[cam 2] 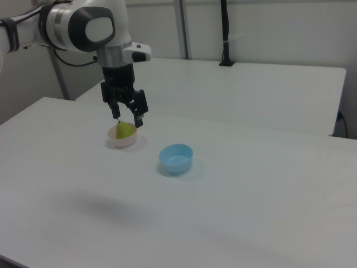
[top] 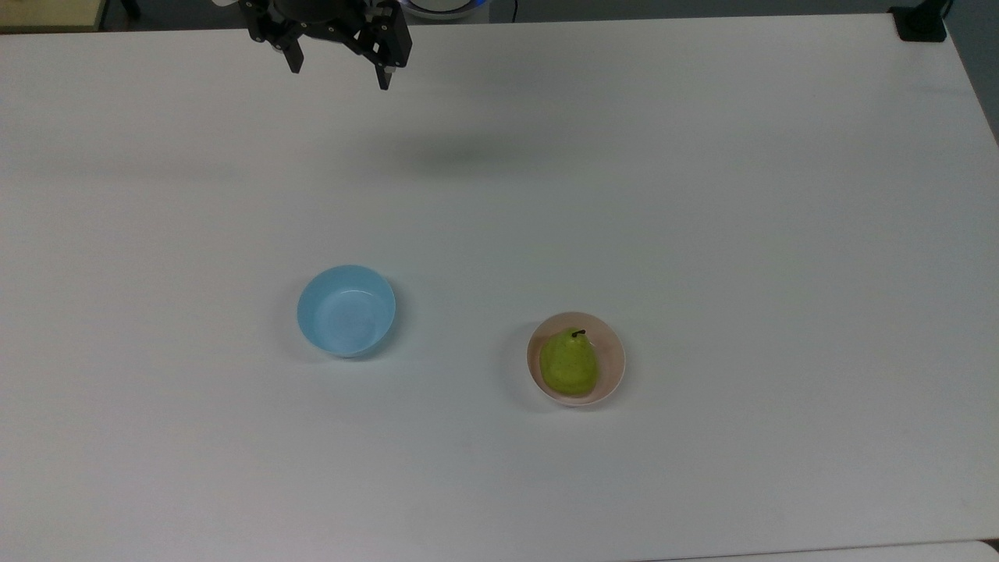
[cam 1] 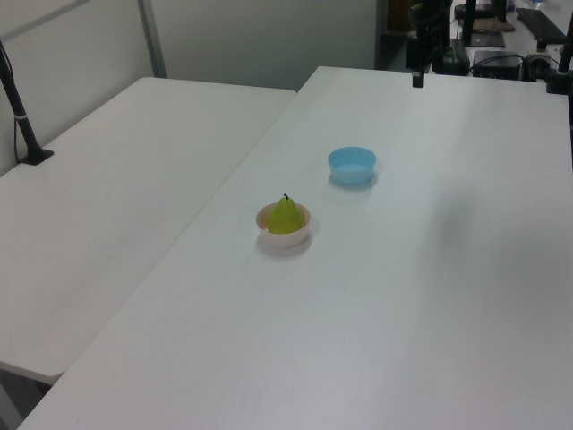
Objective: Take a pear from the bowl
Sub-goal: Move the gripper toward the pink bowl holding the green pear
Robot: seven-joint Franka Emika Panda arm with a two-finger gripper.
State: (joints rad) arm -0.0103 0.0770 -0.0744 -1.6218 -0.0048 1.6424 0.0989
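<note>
My gripper (top: 340, 78) hung wide-jawed at the top view's upper edge — the pear (top: 570, 364), stem-up in the bowl (top: 615, 359), lay well down-right.

A broad white counter (top: 702, 195) fills the scene, its surface matte and evenly lit, with a soft grey shadow near its far edge in the top view. A second white table (cam 1: 116, 188) stands beside it on the left view's left, a narrow gap between them. A black pole (cam 1: 20, 112) rises from a base on that table. Pale wall panels (cam 2: 279, 28) with grey metal uprights (cam 2: 181, 28) close off the room behind.
</note>
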